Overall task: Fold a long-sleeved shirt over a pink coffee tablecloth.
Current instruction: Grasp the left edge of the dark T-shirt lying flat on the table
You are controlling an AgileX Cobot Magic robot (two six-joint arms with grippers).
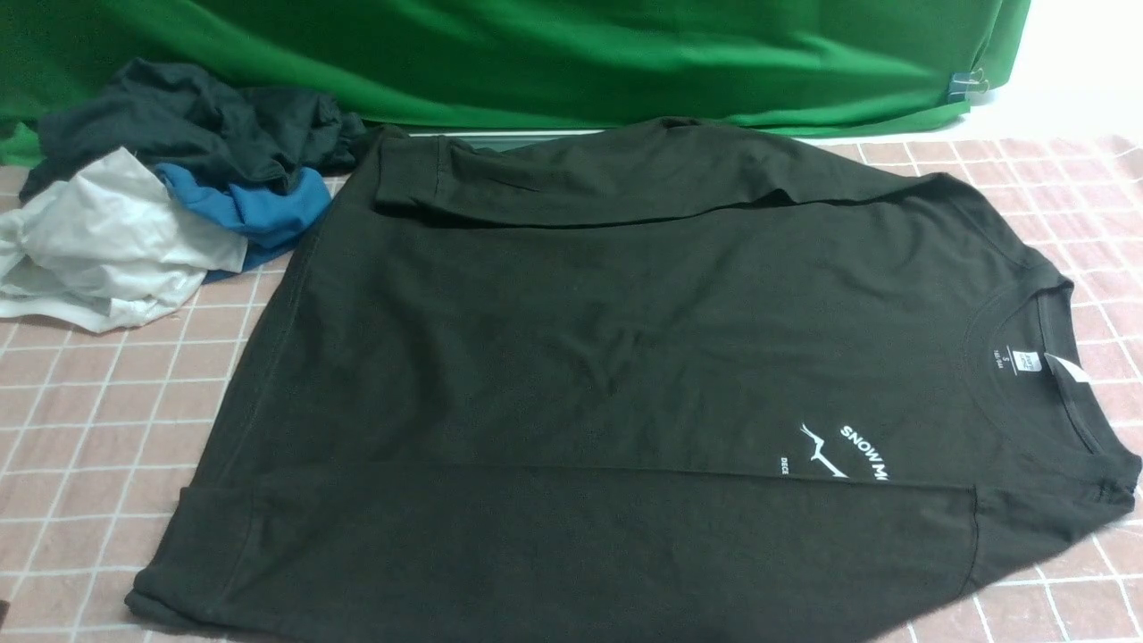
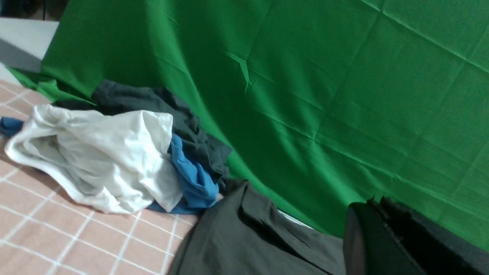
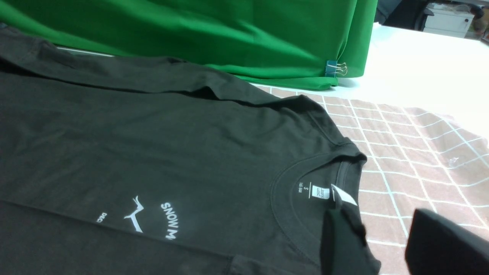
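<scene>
- The left gripper [image 2: 376, 209] showed only in its own wrist view, its dark jaws pressed together with nothing between them, raised short of the far left corner of the shirt.
- At the far left of the worktop a bunched pile lay on the pink coffee tablecloth [image 1: 89, 420]: a white garment [image 1: 98, 241] in front, a blue garment [image 1: 259, 210] beside it and a dark-grey garment [image 1: 187, 121] behind. The pile touched the green backdrop cloth [image 1: 536, 54].
- The long-sleeved shirt [image 1: 580, 357] lay flat on the tablecloth, filling the middle of the worktop, hem to the left and collar to the right. Its left edge lay just beside the pile.
- The far sleeve [image 1: 580, 179] was folded across the back of the body, and the near sleeve [image 1: 536, 536] across the front edge.
- Toward the right, the white lettering [image 1: 862, 451] was partly covered by the near sleeve.
- The neck tag [image 1: 1067, 368] stuck out at the collar.
- A binder clip [image 1: 969, 87] pinched the backdrop's right end.
- The right gripper [image 3: 377, 225] hung short of the collar with its jaws apart, clasping nothing.
</scene>
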